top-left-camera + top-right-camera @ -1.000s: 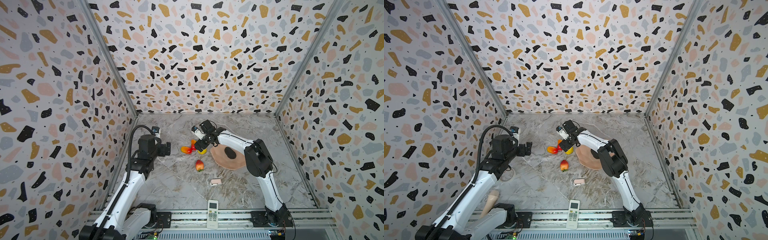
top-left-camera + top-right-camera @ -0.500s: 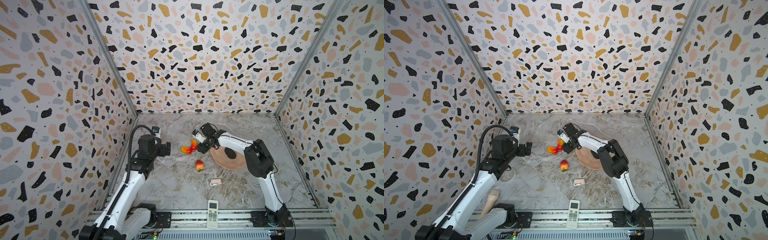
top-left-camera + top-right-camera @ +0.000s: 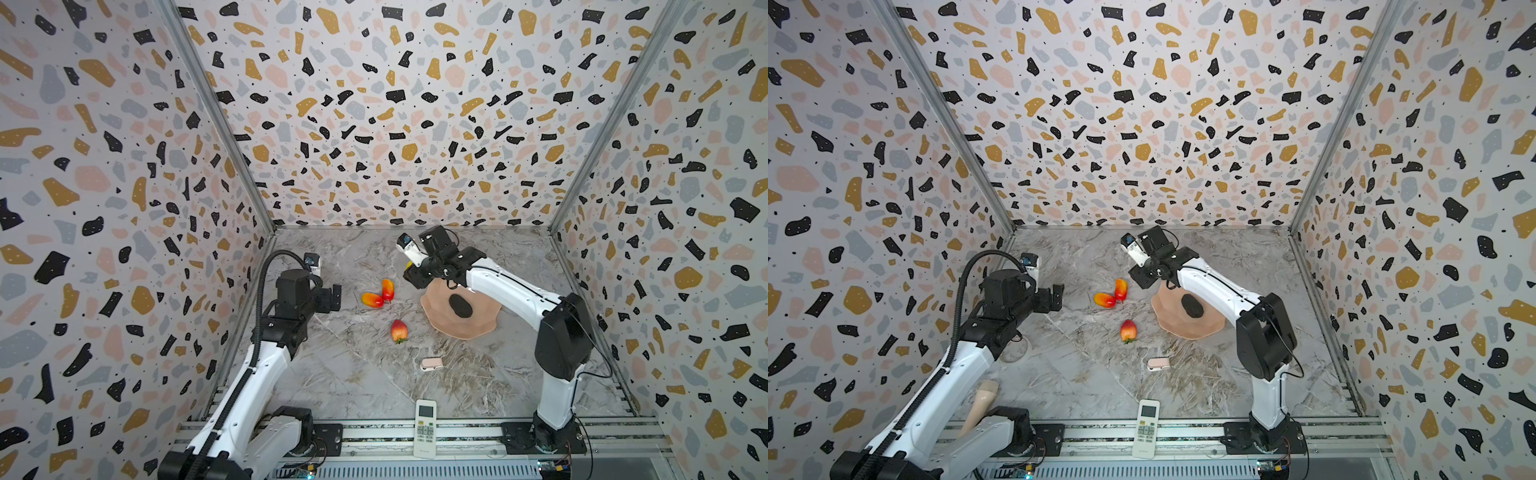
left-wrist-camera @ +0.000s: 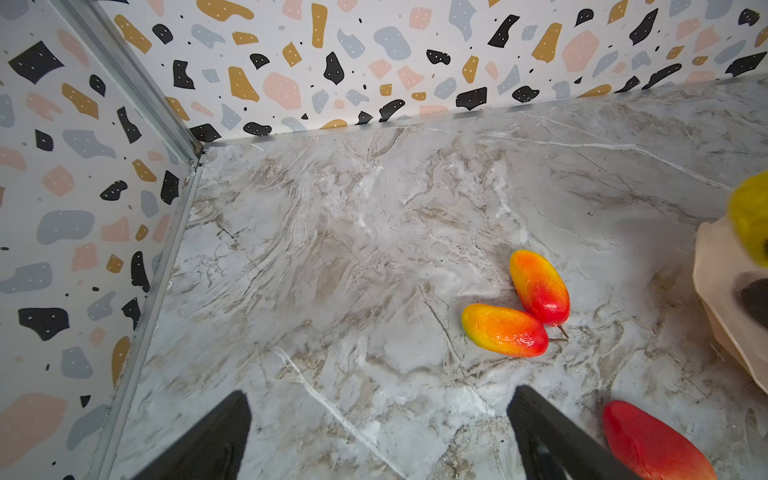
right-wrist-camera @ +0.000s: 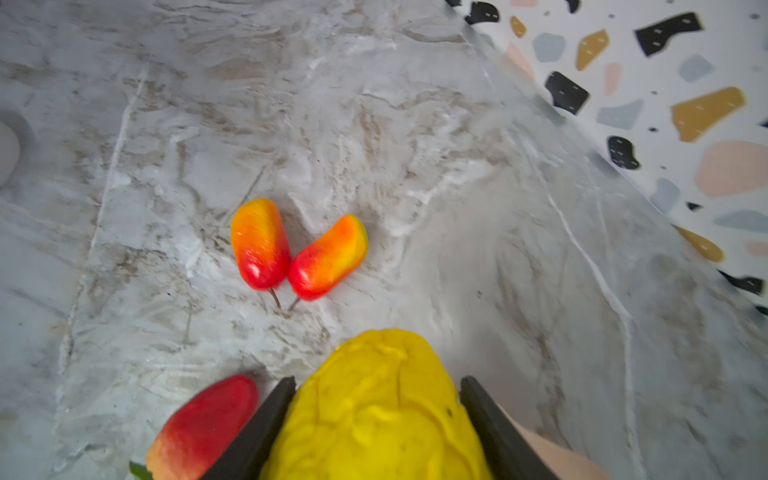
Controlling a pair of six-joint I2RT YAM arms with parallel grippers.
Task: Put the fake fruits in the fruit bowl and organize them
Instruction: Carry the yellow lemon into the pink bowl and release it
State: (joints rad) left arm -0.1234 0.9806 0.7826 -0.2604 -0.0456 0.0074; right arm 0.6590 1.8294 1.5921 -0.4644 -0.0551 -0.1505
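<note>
At the left side, the left claw [image 3: 332, 297] hangs above the desk [image 3: 353, 374] with its jaws wide apart, and nothing is between them; the left wrist view shows only bare marble there. To its right lie one red-orange-yellow oval [image 3: 372, 300] and a second red-orange-yellow oval [image 3: 388, 289]. Their red ends touch and their yellow ends point apart, like a letter V. Nearer to the front, apart from these two, the strawberry [image 3: 399, 331] lies on its side on the desk.

Further right, the right claw [image 5: 376, 386] is closed part-way around the bumpy yellow fruit [image 5: 374, 419], one finger on each side of it. In both top views this claw is at the far left edge of the fruit bowl [image 3: 478, 329], and the fruit is held off the desk. At the front, a pink-white gadget [image 3: 431, 364] and a white remote control [image 3: 424, 428] lie on the desk. The bowl stands right of centre, and the dark oval [image 3: 459, 304] lies inside it.
</note>
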